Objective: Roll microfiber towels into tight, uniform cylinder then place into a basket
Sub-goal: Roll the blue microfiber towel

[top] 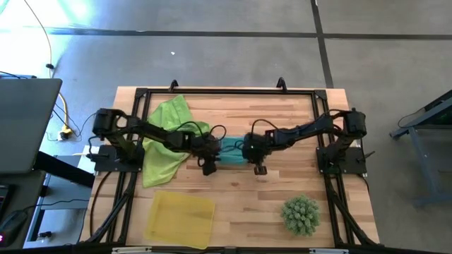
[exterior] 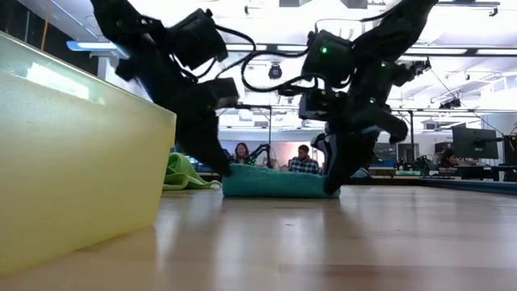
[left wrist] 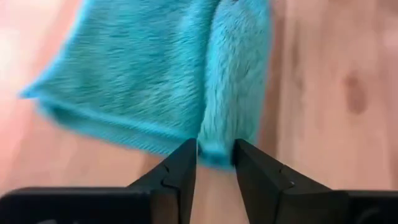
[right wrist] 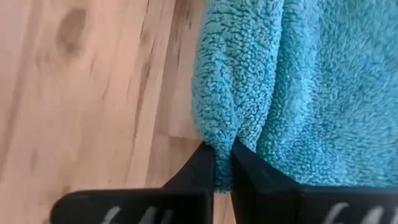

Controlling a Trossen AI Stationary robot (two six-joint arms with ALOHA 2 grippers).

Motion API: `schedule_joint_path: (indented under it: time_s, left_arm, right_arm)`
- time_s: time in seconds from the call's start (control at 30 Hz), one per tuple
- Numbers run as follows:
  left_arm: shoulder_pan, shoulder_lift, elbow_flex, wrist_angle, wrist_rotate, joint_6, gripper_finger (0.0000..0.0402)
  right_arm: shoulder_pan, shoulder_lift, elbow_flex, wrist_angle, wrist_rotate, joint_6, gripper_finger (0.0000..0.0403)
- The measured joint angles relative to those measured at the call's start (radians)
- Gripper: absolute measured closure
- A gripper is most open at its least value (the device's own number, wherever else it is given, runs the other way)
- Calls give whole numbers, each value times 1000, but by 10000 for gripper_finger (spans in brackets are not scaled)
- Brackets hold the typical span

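The wooden table [top: 233, 204] takes up most of the overhead view. The yellow basket [top: 180, 219] sits down at about 7 o'clock near the front edge. A crumpled green towel [top: 168, 137] lies out around 10 o'clock under the left arm. A spiky green plant thing [top: 301, 214] is at roughly 4 o'clock. Dead centre there's the teal towel [top: 232, 152], partly rolled, with a fat fold running along one side. Both arms meet over it. The left gripper [left wrist: 215, 160] is at the towel's 9 o'clock end, fingers part open around the end of the rolled fold. The right gripper [right wrist: 222, 163] is at the 3 o'clock end, fingers pressed onto the other end of that roll.
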Motion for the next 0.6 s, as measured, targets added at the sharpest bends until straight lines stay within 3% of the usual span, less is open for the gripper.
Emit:
schedule_joint_path:
  time_s: [0.17, 0.3, 0.43, 0.6]
  left_arm:
    - [-49, -82, 1, -54, -54, 105, 302]
    - [-111, -98, 2, 41, -84, 226, 302]
    - [-159, -58, 3, 170, -115, 319, 302]
    - [-164, 26, 13, 207, -157, 264, 302]
  right_arm:
    - [-63, 4, -5, -11, -186, 29, 398]
    - [-107, 6, -7, -4, -320, 70, 400]
    - [-128, 8, -8, 4, -358, 99, 400]
    - [-129, 7, -8, 7, -365, 99, 400]
